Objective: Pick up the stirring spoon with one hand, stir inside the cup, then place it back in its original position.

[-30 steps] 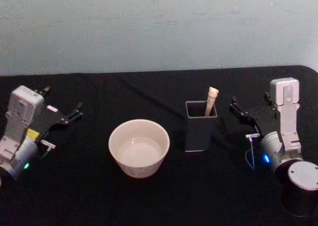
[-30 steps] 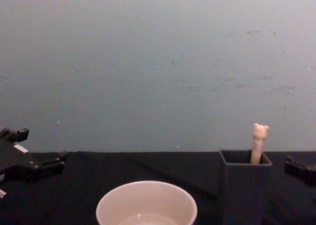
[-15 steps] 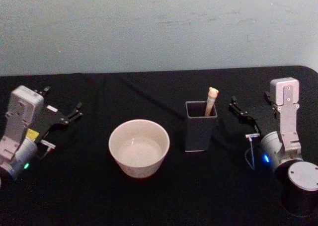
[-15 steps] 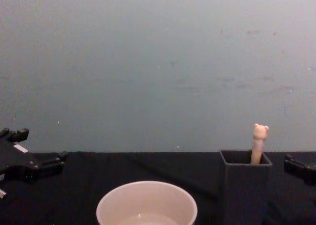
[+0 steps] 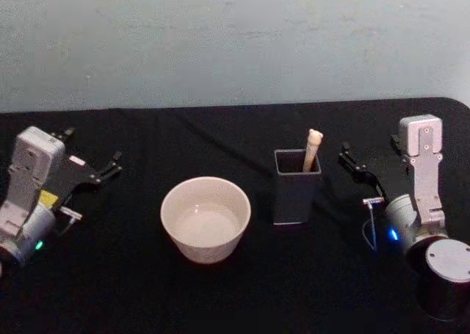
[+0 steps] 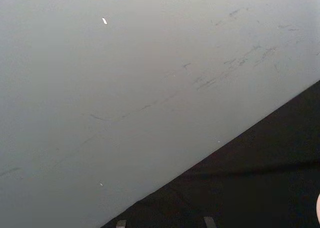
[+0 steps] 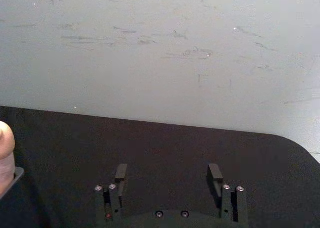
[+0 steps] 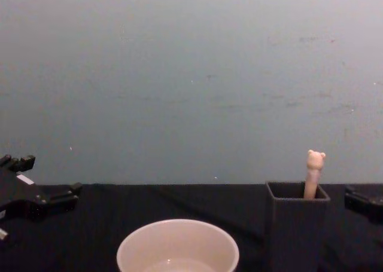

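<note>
beige handle and a tiny bear head are all that is showing of the stirring spoon (image 5: 313, 147); its metal bowl and neck are sitting hidden inside the dark grey holder (image 5: 296, 189), where it is leaning toward the back right corner. one spoon, one holder and one cup (image 5: 205, 217) are standing on the black table (image 5: 132, 282). the cup is sitting just left of the holder, apart from it, and the chest view is cutting off its lower half. two grippers are waiting at the sides: the left gripper (image 5: 103, 171) is hanging well left of the cup with its fingers spread apart, and the right gripper (image 7: 169, 174) is hanging just right of the holder, its two fingers standing wide apart and holding nothing.
</note>
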You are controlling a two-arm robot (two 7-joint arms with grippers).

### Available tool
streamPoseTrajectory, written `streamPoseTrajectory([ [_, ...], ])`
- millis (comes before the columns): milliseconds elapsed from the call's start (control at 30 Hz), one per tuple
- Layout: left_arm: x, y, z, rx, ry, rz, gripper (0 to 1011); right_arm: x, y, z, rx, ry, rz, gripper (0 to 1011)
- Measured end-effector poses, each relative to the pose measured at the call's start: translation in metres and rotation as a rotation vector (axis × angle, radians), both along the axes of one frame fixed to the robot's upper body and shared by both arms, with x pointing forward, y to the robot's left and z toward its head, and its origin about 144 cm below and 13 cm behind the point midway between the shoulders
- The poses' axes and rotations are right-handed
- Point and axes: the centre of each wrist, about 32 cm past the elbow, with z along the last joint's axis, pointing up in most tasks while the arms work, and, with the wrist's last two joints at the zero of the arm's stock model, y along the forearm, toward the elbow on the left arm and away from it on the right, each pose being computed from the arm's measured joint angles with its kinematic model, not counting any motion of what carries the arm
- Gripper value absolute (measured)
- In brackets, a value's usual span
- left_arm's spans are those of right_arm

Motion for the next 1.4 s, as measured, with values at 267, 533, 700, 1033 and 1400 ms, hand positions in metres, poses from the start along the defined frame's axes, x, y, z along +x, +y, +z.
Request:
streamPoseTrajectory([
  [267, 0.0000, 0.0000, 0.0000, 0.000, 0.000, 0.000, 1001, 0.0000, 0.0000, 0.0002, 0.000, -0.001, 0.000, 1004],
  [533, 0.0000, 0.0000, 0.0000, 0.000, 0.000, 0.000, 1001, 0.0000, 0.0000, 0.0002, 0.000, -0.001, 0.000, 1004],
  [700, 0.0000, 0.0000, 0.0000, 0.000, 0.000, 0.000, 1002, 0.0000, 0.0000, 0.0002, 0.000, -0.001, 0.000, 1004],
  [1033, 0.0000, 0.0000, 0.0000, 0.000, 0.000, 0.000, 1001, 0.0000, 0.0000, 0.0001, 0.000, -0.001, 0.000, 1004],
  [1400, 0.0000, 0.0000, 0.0000, 0.000, 0.000, 0.000, 1001, 0.0000, 0.0000, 0.0001, 0.000, -0.001, 0.000, 1004],
])
